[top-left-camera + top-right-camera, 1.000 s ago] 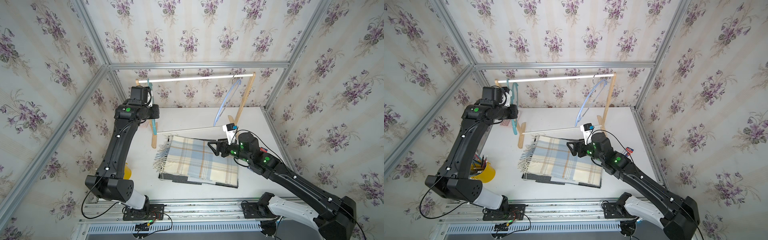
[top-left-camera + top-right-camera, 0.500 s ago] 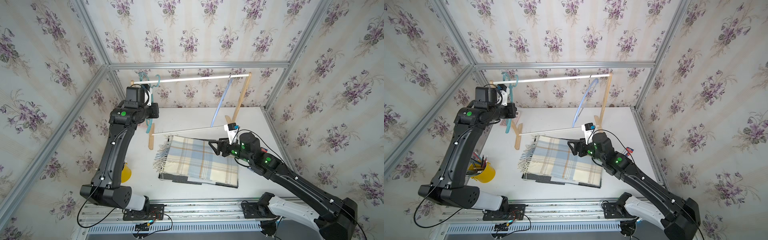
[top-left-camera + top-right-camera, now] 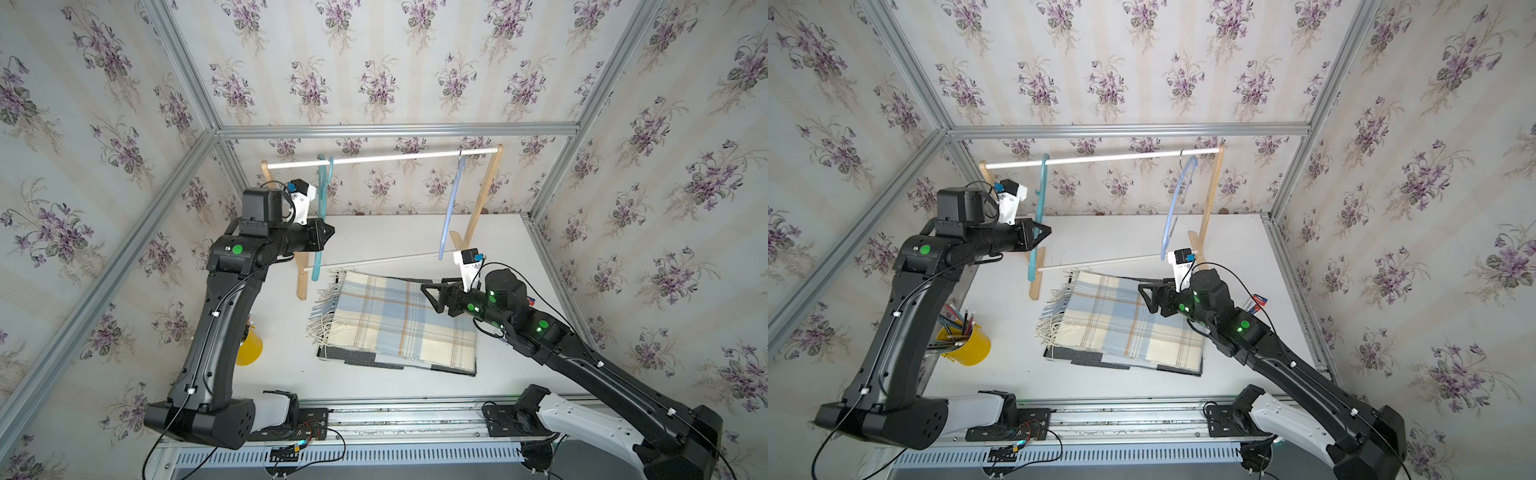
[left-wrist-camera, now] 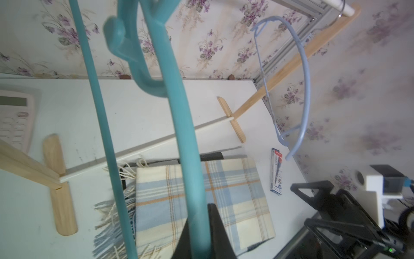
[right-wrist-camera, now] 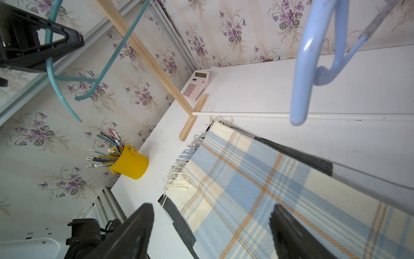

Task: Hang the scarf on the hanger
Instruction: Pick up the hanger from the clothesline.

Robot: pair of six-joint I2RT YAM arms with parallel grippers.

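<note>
Now teal hanger point(image 4: 181, 116) shifted, scarf point(image 3: 395, 320) unmoved

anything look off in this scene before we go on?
Nothing spilled or broken. Only oddities: dark grey fabric sticks out from under the folded scarf, and the blue hanger hangs near the end of the rail. The teal hanger is pinched in the shut left gripper, as the task needs.
</note>
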